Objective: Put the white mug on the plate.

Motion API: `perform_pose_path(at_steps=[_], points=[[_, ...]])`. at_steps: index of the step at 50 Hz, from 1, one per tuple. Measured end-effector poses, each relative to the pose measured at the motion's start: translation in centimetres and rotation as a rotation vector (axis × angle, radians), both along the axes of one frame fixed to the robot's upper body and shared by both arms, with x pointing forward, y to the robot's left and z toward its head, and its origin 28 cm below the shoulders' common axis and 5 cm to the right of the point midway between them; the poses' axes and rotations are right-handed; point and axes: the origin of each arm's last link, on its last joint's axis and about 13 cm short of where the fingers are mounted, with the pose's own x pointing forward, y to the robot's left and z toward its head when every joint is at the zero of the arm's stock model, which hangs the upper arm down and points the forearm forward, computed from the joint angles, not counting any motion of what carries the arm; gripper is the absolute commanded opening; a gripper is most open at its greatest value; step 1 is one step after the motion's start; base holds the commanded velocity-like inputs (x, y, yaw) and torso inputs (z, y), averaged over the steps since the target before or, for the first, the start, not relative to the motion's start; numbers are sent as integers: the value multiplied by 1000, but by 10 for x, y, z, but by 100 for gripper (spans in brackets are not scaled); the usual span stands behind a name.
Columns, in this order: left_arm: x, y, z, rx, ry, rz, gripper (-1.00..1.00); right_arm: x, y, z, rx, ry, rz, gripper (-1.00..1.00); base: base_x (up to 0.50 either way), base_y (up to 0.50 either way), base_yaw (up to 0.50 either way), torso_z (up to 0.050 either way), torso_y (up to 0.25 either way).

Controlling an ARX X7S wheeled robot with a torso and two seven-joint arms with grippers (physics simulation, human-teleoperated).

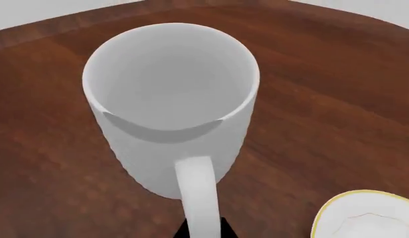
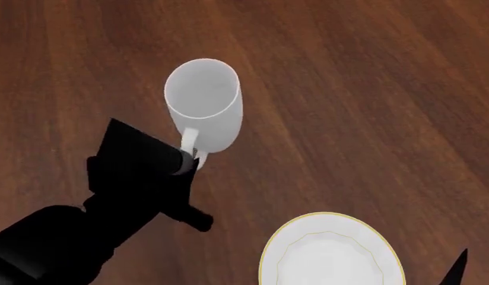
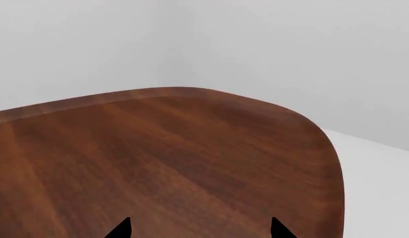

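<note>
Left gripper (image 2: 195, 161) clamped on white mug (image 2: 203, 104) handle for carrying upright | plate (image 2: 332, 252) near | right gripper (image 3: 199, 229) spread, idle

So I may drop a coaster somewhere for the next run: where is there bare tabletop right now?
In the head view, bare wood table spreads beyond and to the right of the white mug, and between the mug and the plate. The right wrist view shows open wood out to the rounded table edge. It is crowded at the mug's handle, where the left gripper sits.
</note>
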Motion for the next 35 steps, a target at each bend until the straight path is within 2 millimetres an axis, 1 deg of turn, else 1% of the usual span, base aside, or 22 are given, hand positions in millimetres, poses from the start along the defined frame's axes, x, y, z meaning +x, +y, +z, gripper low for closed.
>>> perform_pose_path(at_steps=[20, 35], points=[[-42, -24, 19, 36, 22, -250, -100, -1, 2, 0, 0, 1, 6, 100, 0, 0, 0, 0, 0], [-60, -34, 23, 91, 80, -378, -100, -1, 2, -1, 2, 3, 7, 100, 0, 0, 0, 0, 1]])
